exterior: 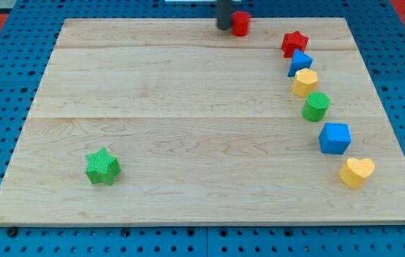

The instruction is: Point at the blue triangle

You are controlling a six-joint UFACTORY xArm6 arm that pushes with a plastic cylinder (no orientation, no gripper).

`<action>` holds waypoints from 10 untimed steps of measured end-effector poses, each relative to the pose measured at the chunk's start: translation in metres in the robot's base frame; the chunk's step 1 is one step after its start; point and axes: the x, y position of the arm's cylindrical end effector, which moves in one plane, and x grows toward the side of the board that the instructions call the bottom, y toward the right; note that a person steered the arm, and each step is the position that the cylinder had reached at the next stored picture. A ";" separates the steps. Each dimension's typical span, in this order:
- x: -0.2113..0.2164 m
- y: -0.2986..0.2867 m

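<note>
The blue triangle (300,62) lies near the view's right, just below a red star (294,43) and above a yellow block (304,82). My tip (224,28) is at the view's top centre, touching the left side of a red cylinder (240,23). The tip stands well to the left of the blue triangle, with bare board between them.
A curved row runs down the view's right: a green cylinder (316,106), a blue cube (335,138) and a yellow heart (357,171). A green star (102,166) sits at the lower left. The wooden board (188,107) rests on a blue pegboard (2,86).
</note>
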 end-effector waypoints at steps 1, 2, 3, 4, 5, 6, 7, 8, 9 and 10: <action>0.000 0.053; -0.020 -0.014; -0.020 -0.009; -0.020 -0.004; -0.014 0.001; -0.017 0.028; 0.009 0.028; 0.027 0.025; 0.027 0.025; 0.027 0.025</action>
